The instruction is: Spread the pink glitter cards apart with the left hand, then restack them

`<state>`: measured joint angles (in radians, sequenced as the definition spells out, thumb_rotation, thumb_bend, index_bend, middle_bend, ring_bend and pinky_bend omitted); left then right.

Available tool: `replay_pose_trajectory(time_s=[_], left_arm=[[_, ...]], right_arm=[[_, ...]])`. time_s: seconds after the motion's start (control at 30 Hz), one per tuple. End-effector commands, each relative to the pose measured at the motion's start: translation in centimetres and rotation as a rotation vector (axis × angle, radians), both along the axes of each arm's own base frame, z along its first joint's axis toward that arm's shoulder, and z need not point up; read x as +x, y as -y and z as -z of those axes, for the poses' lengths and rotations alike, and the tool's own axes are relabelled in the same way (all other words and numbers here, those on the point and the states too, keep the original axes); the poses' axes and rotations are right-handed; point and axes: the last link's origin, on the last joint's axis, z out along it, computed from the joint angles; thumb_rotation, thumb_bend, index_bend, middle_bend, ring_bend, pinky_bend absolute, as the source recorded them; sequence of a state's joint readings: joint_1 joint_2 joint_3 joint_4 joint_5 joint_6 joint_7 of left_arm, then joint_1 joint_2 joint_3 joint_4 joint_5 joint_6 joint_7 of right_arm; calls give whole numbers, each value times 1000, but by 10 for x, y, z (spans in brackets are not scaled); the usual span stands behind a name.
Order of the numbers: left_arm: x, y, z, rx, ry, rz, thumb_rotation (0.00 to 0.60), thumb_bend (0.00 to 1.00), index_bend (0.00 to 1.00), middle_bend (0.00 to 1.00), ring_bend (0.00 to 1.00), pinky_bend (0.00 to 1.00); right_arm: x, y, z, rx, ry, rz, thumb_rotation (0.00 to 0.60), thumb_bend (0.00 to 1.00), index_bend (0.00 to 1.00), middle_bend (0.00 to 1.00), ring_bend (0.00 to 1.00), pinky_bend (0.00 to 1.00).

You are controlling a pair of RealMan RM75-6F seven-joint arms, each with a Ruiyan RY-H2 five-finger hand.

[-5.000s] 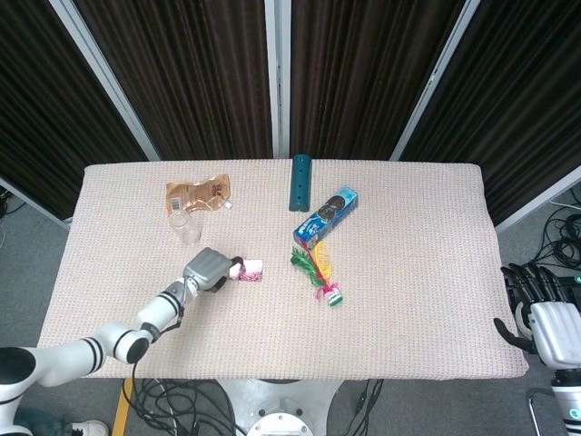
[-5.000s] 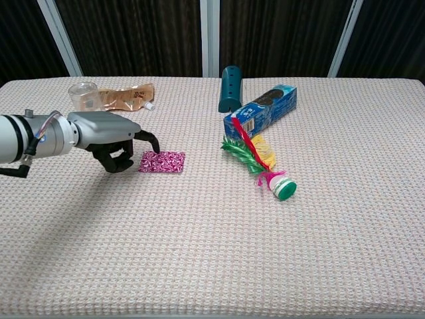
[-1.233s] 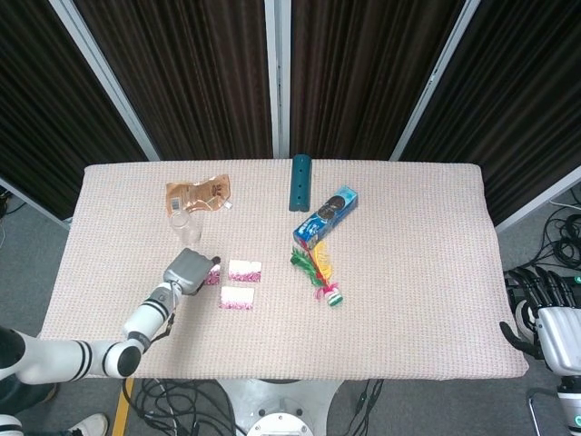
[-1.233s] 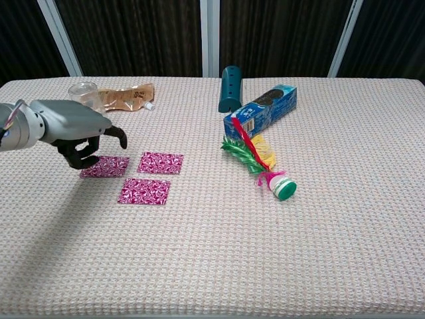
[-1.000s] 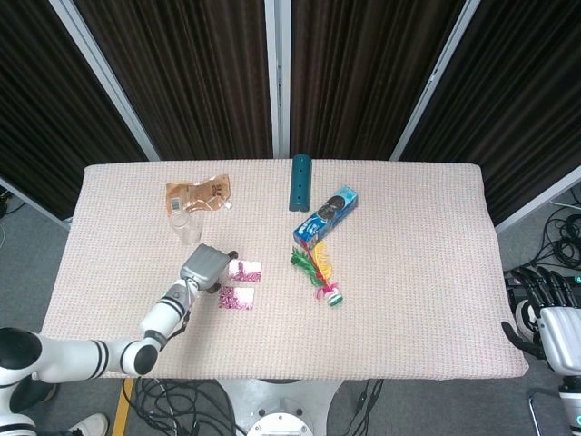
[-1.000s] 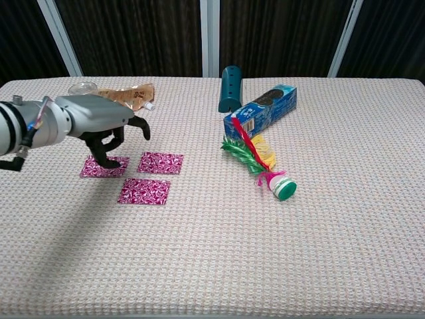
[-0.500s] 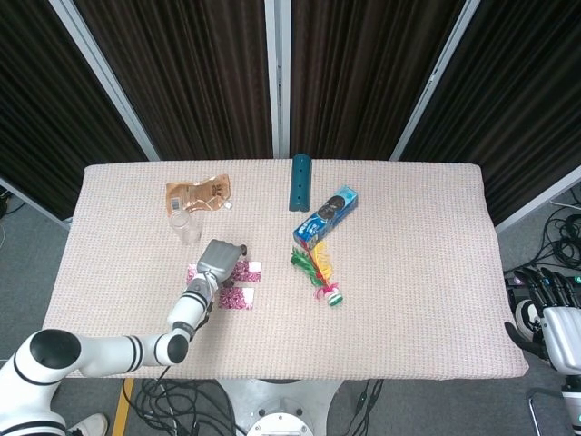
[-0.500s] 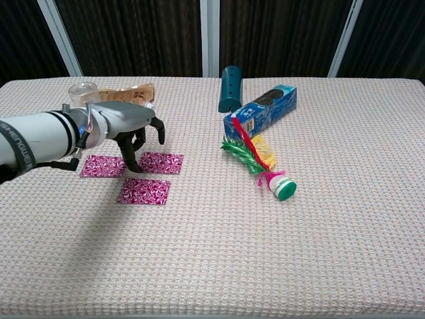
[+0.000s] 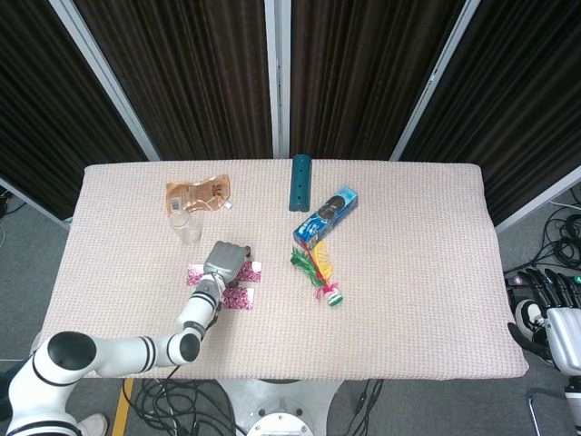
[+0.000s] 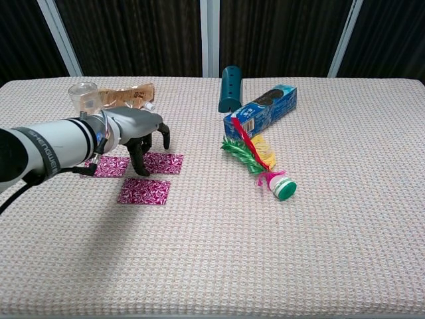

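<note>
Three pink glitter cards (image 10: 143,190) lie fanned out just left of the shuttlecock (image 10: 260,163), the left hand (image 10: 141,135) arched over them, fingertips down, gripping nothing, so restacking looks next: slide one card onto its neighbour.

Three pink glitter cards (image 10: 143,191) lay flat and face-up on the woven surface of the desk (image 10: 265,252), spread apart in a loose triangle on its left half. Two sat side by side in a row, the left one partly hidden behind the robot's forearm and the right one partly covered by the left hand (image 10: 143,133), whose dark fingertips (image 10: 142,168) came down at that card's left edge. The third, fully in view, lay nearer the robot, just in front of the gap between the other two and touching neither.
</note>
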<state>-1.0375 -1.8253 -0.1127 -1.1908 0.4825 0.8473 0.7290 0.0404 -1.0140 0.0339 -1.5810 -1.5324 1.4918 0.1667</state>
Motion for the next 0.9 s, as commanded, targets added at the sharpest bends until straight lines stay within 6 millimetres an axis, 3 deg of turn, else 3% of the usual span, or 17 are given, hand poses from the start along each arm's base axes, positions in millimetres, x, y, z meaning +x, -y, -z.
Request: replay_pose_trajectory(time_s=[0.03,0.67,0.9], left_arm=[[0,0,2,0,-6,-1,600,244,376,891,927,964],[0,-1,7,5,-23,12,600,270,402,892,927,964],[-1,0,5,11,-17,19,600,273,457,896,928,964]], right_arm=[[0,0,0,0,0,2,589,184,132,101,0,0],[-4,0,0,0,1,10,587,186,131,101,0,0],[-3,0,0,2,-1,9,597,184,131,102,0,0]])
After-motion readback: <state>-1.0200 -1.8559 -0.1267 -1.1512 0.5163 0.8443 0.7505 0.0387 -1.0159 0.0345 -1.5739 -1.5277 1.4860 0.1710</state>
